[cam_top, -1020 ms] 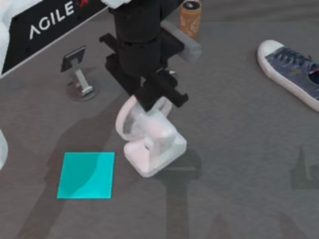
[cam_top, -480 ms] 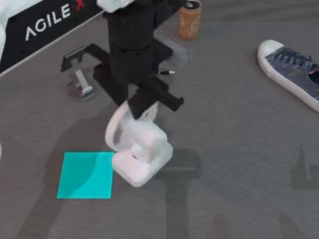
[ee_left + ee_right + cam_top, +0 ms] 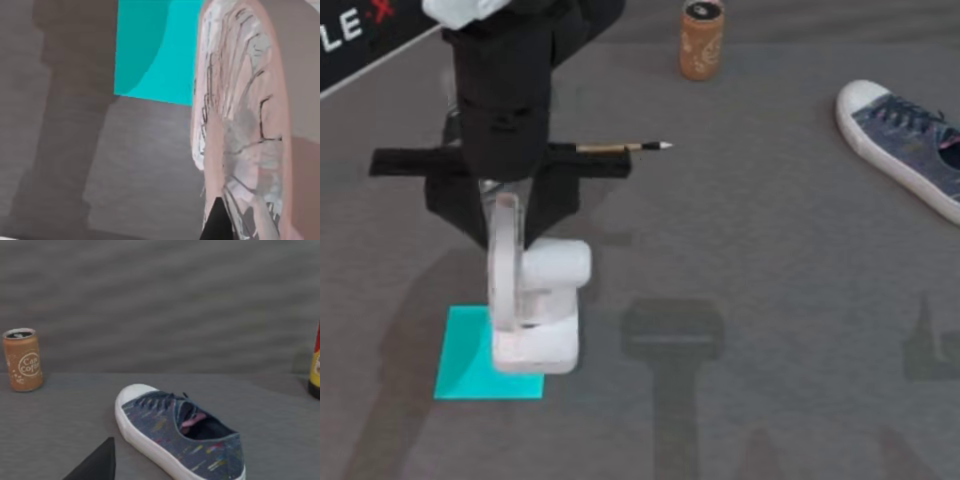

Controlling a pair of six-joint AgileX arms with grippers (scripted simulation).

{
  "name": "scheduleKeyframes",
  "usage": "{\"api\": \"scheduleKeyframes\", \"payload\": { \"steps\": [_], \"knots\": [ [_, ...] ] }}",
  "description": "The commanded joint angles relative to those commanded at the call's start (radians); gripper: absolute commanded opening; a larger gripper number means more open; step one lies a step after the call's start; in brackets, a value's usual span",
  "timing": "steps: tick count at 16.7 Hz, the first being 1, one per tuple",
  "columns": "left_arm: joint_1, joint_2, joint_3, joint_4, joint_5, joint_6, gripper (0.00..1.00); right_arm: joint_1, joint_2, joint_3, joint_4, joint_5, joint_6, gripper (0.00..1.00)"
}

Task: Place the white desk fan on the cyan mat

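The white desk fan [image 3: 532, 300] hangs upright from my left gripper [image 3: 506, 212], which is shut on the top edge of its round grilled head. Its rounded square base [image 3: 536, 348] covers the right part of the cyan mat [image 3: 465, 352]; whether the base touches the mat I cannot tell. In the left wrist view the grilled head [image 3: 240, 115] stands close up in the right half of the frame, with one dark fingertip [image 3: 217, 226] against it and the cyan mat [image 3: 150, 50] beyond. My right arm is parked out of the top view.
A brown drink can [image 3: 701, 38] stands at the back. A blue sneaker [image 3: 905, 140] lies at the right, and a thin pen [image 3: 620, 147] beside my left arm. The right wrist view shows the can [image 3: 22, 360], the sneaker [image 3: 180, 432] and a bottle [image 3: 315, 365].
My left arm has carried the fan to the left, from beside the mat to over its right part. The fan has turned so its base lines up with the mat.
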Motion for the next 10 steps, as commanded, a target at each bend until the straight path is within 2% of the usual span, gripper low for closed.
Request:
{"api": "scheduleKeyframes", "payload": {
  "steps": [6,10],
  "knots": [
    [0.065,-0.152,-0.155,0.073,0.017,-0.726,0.00,0.000,0.000,0.000,0.000,0.000,0.000,1.00],
    [0.102,-0.226,-0.254,0.135,0.050,-1.104,0.00,0.000,0.000,0.000,0.000,0.000,0.000,1.00]
  ]
}}
